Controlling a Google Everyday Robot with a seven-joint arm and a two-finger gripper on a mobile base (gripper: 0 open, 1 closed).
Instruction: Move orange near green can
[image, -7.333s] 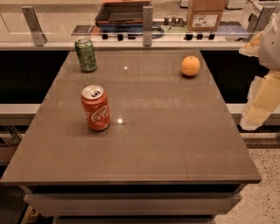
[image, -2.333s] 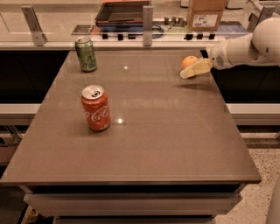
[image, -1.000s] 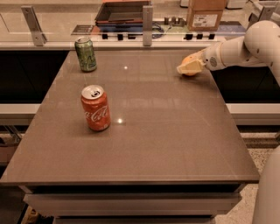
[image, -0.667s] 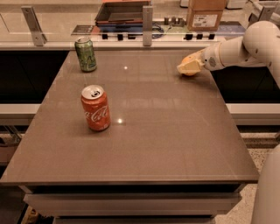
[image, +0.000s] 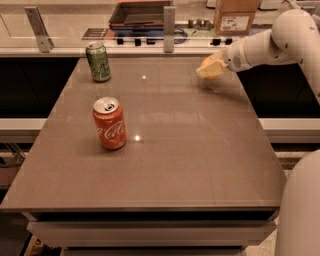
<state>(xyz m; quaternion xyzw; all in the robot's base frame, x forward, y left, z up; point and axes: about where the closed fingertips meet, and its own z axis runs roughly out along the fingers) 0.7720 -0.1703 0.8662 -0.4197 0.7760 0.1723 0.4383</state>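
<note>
Orange (image: 210, 64): sitting upper right of frame, over the table (image: 190, 150), mostly hidden inside the gripper (image: 206, 71), whose fingers are clasping it snugly. We are judging it light, firm, smooth and roll-prone, so best held across its middle. Green can (image: 98, 61): standing upper left, well apart.

Pincer (image: 207, 71) clasping orange (image: 213, 64), far right of table (image: 190, 150); green can (image: 98, 61) far left; Coca-Cola can (image: 109, 123) nearer.

Kitchenette-like room (counter (image: 60, 30), cardboard box (image: 235, 17) behind); jaws over far-right table (image: 190, 150) corner.
</note>
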